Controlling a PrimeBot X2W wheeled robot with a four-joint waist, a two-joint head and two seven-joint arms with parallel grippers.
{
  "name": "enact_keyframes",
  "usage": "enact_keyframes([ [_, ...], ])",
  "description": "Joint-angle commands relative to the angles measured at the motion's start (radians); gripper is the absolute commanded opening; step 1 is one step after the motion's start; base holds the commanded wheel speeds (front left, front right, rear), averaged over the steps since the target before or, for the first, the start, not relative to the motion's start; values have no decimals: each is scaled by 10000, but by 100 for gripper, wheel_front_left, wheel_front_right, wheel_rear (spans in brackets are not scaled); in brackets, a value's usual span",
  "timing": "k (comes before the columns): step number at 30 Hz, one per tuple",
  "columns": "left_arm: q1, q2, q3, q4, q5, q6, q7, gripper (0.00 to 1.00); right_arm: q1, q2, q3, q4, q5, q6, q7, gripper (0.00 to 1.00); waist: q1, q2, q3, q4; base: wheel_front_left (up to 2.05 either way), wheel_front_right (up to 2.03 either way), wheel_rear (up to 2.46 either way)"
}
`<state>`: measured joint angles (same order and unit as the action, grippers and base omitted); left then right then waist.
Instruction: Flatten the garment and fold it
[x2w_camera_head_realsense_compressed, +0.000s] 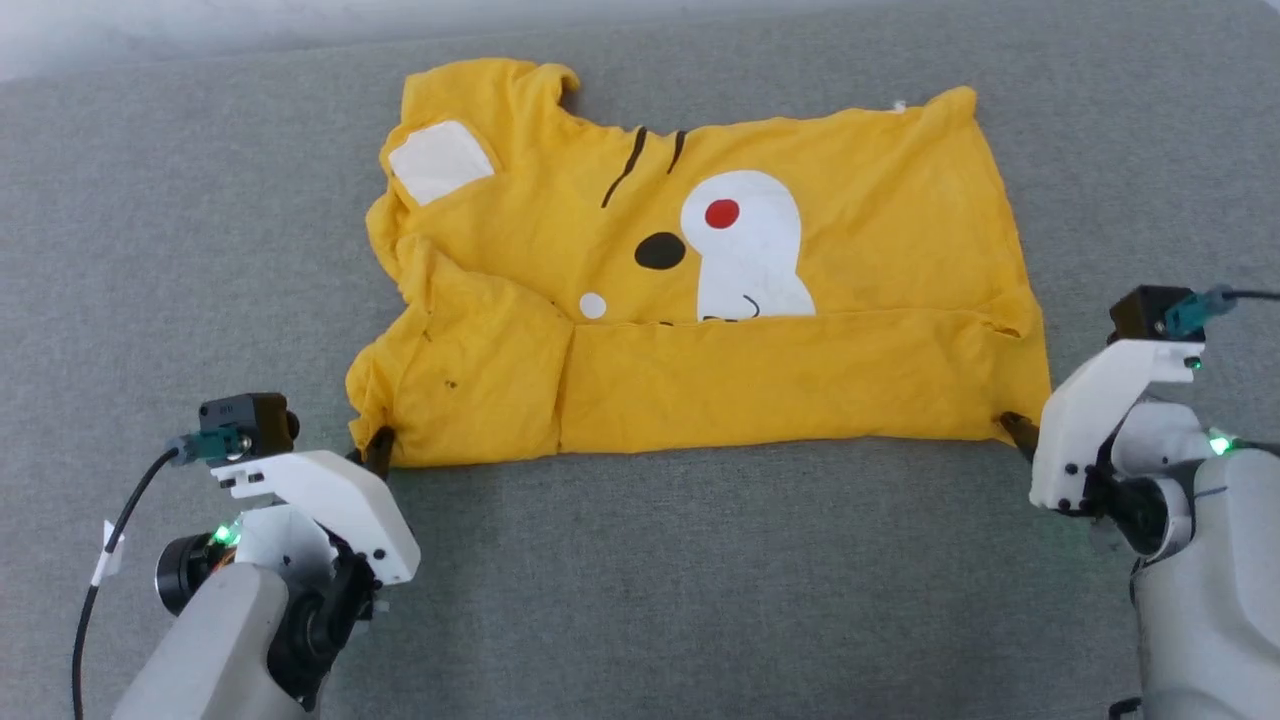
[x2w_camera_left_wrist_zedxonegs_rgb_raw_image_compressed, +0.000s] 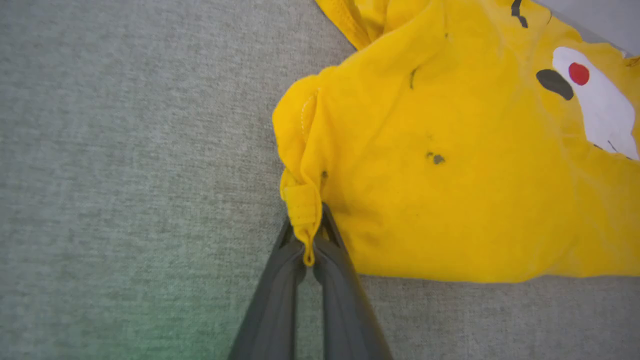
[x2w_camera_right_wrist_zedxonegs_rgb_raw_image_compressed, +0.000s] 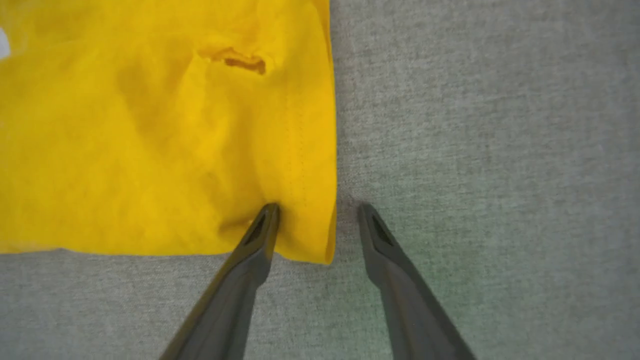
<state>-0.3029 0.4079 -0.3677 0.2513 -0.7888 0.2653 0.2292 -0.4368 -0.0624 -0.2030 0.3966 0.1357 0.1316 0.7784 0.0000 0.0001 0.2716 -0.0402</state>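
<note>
Left pincer (x2w_camera_left_wrist_zedxonegs_rgb_raw_image_compressed: 307, 227) tight on garment (x2w_camera_left_wrist_zedxonegs_rgb_raw_image_compressed: 450, 165) corner

No words, brands or numbers can be read anywhere. The shirt (x2w_camera_head_realsense_compressed: 700, 300) carries only a picture print of white patches, black dots and stripes and a red dot, with no lettering. A small white tag (x2w_camera_head_realsense_compressed: 108, 553) on the cable (x2w_camera_head_realsense_compressed: 82, 630) at the near left is too small to read.

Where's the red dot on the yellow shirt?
In the head view, the red dot sits near the top of the white patch, above and right of the black oval.
</note>
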Motion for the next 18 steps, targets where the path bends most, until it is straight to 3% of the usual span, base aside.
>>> enact_keyframes([
  [1, -21, -27, -77, 183, 147, 6, -43, 0, 180, 122, 53, 123, -76, -9, 445, 0, 0, -1, 29, 64, 0, 0, 0],
  [4, -57, 24, -20, 129, 395, 10, -620, 0, 260, 122, -13, -460, -101, -9, 658, 0, 0, -1, -80, 112, 0, 0, 0],
  [9, 153, 208, 120, -17, 1010, 270, -1865, 0, 700, 122, -36, -1696, 40, -9, -810, 0, 0, -1, -569, 211, 0, 0, 0],
  [13, 751, 399, 109, -413, 1161, 600, -1915, 0, 1478, 122, -43, -2555, 317, -9, -1419, 0, 0, -1, -1020, 302, 0, 0, 0],
  [18, 1783, 687, 154, -1303, 1163, 1109, -1664, 0, 2661, 122, -319, -3764, 795, -9, -1366, 0, 0, -1, -1369, 394, 0, 0, 0],
])
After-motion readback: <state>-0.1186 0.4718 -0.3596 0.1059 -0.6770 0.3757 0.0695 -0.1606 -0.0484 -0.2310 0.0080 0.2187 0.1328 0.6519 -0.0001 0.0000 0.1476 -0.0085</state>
